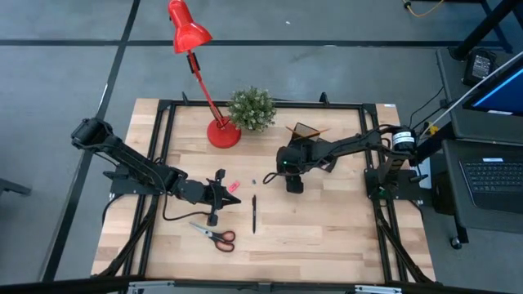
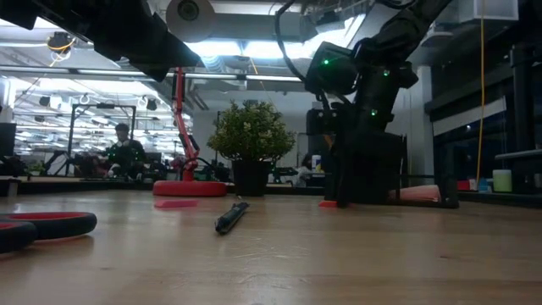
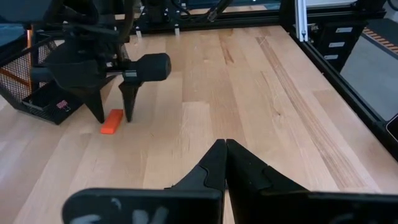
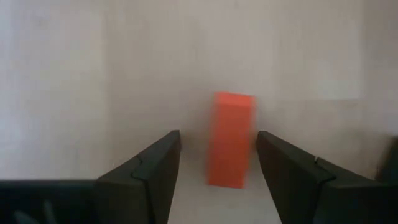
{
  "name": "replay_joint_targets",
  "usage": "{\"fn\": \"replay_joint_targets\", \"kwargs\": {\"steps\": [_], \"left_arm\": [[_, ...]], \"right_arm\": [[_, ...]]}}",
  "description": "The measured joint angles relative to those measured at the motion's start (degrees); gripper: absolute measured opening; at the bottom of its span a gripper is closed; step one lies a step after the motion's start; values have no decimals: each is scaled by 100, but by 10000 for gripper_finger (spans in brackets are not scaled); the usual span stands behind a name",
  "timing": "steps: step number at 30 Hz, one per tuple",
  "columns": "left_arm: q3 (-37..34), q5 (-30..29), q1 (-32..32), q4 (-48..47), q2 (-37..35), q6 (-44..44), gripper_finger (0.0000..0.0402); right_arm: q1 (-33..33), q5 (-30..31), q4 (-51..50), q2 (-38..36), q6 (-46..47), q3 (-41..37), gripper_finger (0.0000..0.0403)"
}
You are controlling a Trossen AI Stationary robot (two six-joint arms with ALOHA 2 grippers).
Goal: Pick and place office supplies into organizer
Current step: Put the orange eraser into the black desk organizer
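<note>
A small orange-red eraser [image 4: 231, 149] lies flat on the wooden table. My right gripper [image 4: 217, 134] points down over it, open, one finger on each side of the eraser without touching it; the left wrist view shows the same gripper [image 3: 114, 118] and eraser [image 3: 111, 128]. The black mesh organizer [image 1: 309, 151] stands just beyond that gripper [image 1: 292, 186]. My left gripper [image 3: 226, 149] is shut and holds nothing, beside a small pink item [image 1: 231, 186]. A black pen [image 1: 254, 214] and the red-and-black-handled scissors [image 1: 216, 235] lie flat on the near half of the table.
The red desk lamp's base [image 1: 223, 133] and the green potted plant [image 1: 251, 109] stand at the table's far edge, left of the organizer. A tiny dark item [image 1: 253, 180] lies between the grippers. Bare wood stretches along the table's near and right sides.
</note>
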Motion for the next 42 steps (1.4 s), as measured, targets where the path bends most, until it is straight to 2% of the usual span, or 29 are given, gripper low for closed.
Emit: {"fn": "replay_joint_targets", "kwargs": {"steps": [16, 30, 42], "left_arm": [[0, 0, 0, -1, 0, -41, 3], [0, 0, 0, -2, 0, -44, 3], [0, 0, 0, -7, 0, -44, 3]], "right_arm": [[-159, -152, -18, 79, 58, 9, 211], [-171, -82, 6, 90, 67, 7, 100], [-168, -89, 1, 88, 58, 4, 85]]}}
